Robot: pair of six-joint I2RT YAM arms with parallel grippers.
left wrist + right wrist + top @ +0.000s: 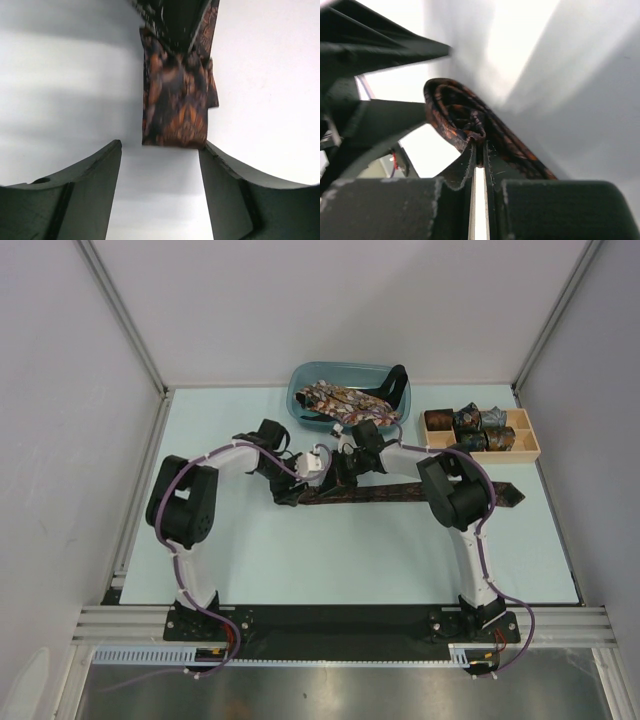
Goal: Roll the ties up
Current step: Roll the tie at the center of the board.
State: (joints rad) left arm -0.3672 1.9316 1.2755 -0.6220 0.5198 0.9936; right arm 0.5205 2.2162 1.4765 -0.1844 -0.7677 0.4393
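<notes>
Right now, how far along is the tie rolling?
Done: several rolled ties sit in the wooden box. In hand: a dark tie lies on the table; the right end effector pinches its started coil, the left end effector is open at that end. Left: most of that tie is flat, and loose ties wait in the blue bin.

Near table (350, 560) open; tie (400, 494), basin (296, 390), tray (528, 440) beyond.
</notes>
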